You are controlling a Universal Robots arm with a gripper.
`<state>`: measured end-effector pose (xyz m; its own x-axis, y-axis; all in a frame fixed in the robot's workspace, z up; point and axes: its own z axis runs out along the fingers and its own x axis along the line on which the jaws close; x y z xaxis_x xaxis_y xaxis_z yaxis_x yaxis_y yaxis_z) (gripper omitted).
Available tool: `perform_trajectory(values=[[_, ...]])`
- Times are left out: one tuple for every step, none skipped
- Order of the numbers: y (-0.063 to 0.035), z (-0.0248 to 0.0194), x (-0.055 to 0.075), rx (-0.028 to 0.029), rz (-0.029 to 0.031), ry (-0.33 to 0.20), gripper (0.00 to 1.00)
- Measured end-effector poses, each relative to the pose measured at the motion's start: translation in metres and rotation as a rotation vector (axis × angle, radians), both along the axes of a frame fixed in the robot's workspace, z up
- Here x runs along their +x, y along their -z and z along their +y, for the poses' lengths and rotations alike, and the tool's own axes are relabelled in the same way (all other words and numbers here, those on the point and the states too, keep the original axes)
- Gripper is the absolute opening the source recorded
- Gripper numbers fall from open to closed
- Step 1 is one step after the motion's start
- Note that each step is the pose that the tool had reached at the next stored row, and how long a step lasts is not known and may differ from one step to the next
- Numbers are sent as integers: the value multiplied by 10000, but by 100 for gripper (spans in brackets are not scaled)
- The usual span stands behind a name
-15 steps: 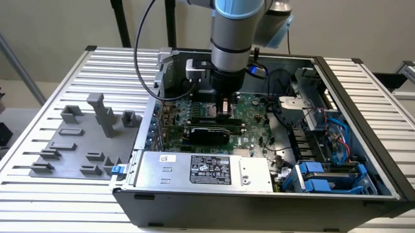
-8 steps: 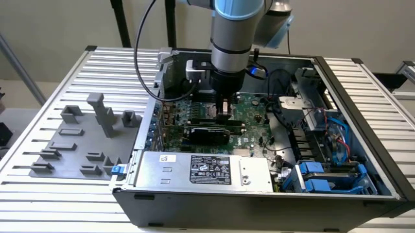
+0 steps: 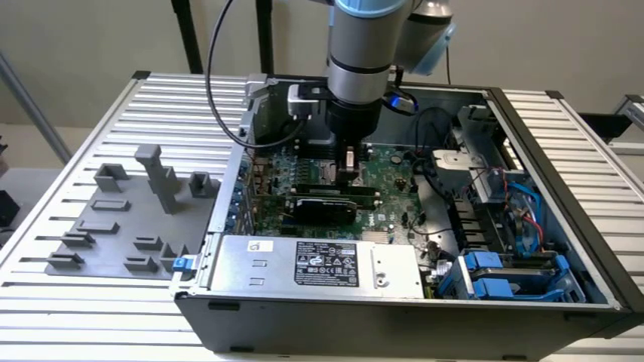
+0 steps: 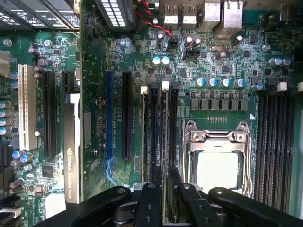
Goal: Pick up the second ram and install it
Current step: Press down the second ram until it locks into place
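Note:
My gripper [image 3: 348,179] reaches straight down into the open computer case [image 3: 563,173], over the green motherboard [image 3: 391,170]. In the wrist view its black fingers [image 4: 155,189] are open around the second ram [image 4: 164,132], a thin stick seen edge-on. The stick runs along one of the long black memory slots [image 4: 154,127] beside the CPU socket [image 4: 217,165], with a white latch [image 4: 165,85] at its far end. I cannot tell whether it is seated in the slot. The neighbouring slot has a thin pale edge [image 4: 143,137] in it and its own white latch.
A black graphics card [image 3: 327,205] stands close beside the gripper. The silver power supply [image 3: 312,264] and blue drive bays [image 3: 503,275] fill the case's near side. On the exterior view's left, a grey holder plate [image 3: 75,226] with upright blocks lies on the slatted table.

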<state>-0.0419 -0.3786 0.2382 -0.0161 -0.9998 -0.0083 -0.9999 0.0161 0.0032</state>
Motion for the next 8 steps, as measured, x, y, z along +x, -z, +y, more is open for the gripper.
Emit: perform_trajectory(values=[[-7, 0, -5, 1, 0, 0, 100], [-11, 0, -9, 0, 0, -1, 0], [-11, 0, -9, 3, -1, -2, 0], [-11, 0, -9, 3, -1, -2, 0], [-11, 0, -9, 3, -1, -2, 0], [-13, 0, -10, 0, 1, -1, 0], [-12, 0, -10, 0, 1, -1, 0], [-12, 0, -10, 1, 1, -1, 0]])
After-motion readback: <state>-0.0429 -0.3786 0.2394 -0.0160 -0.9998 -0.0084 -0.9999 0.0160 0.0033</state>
